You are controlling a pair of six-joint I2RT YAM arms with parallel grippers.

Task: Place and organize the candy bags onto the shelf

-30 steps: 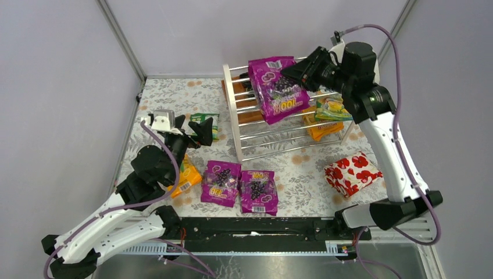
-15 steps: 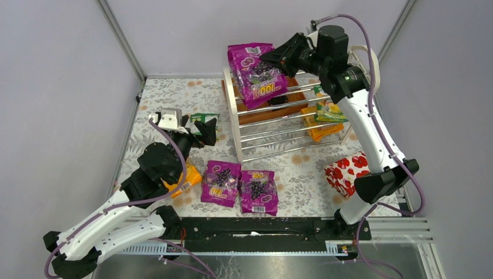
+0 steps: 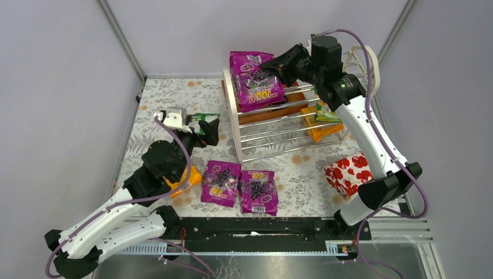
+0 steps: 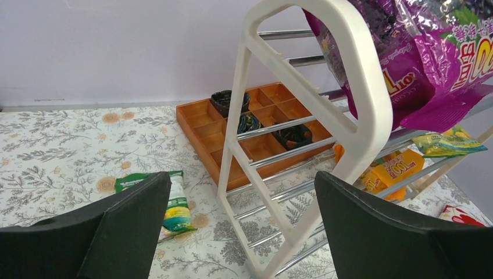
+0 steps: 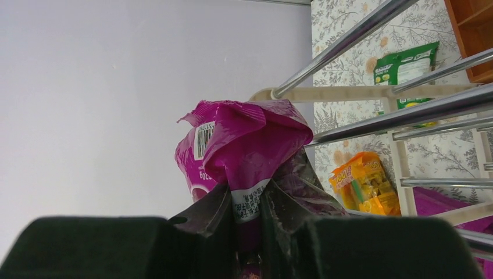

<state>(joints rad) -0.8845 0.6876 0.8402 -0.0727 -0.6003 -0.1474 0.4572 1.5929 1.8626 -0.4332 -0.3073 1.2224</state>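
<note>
My right gripper (image 3: 279, 63) is shut on the top edge of a magenta candy bag (image 3: 256, 82) and holds it tilted over the top rods at the left end of the white shelf (image 3: 233, 111). The right wrist view shows the bag (image 5: 251, 135) pinched between my gripper (image 5: 247, 200) fingers. An orange bag (image 3: 323, 130) and a green-yellow bag (image 3: 329, 113) lie on the shelf's lower right rods. My left gripper (image 3: 203, 128) is open and empty over a green-white bag (image 4: 170, 202) on the table. Two magenta bags (image 3: 221, 183) (image 3: 258, 191) and an orange bag (image 3: 185, 178) lie on the table.
A brown compartmented tray (image 3: 273, 108) sits under and behind the shelf, also in the left wrist view (image 4: 244, 129). A red-and-white heart package (image 3: 352, 172) lies at the right front. Walls close the back and sides.
My right gripper has carried the magenta bag left and back, over the shelf's left top rods. My left gripper has shifted slightly right, still open.
</note>
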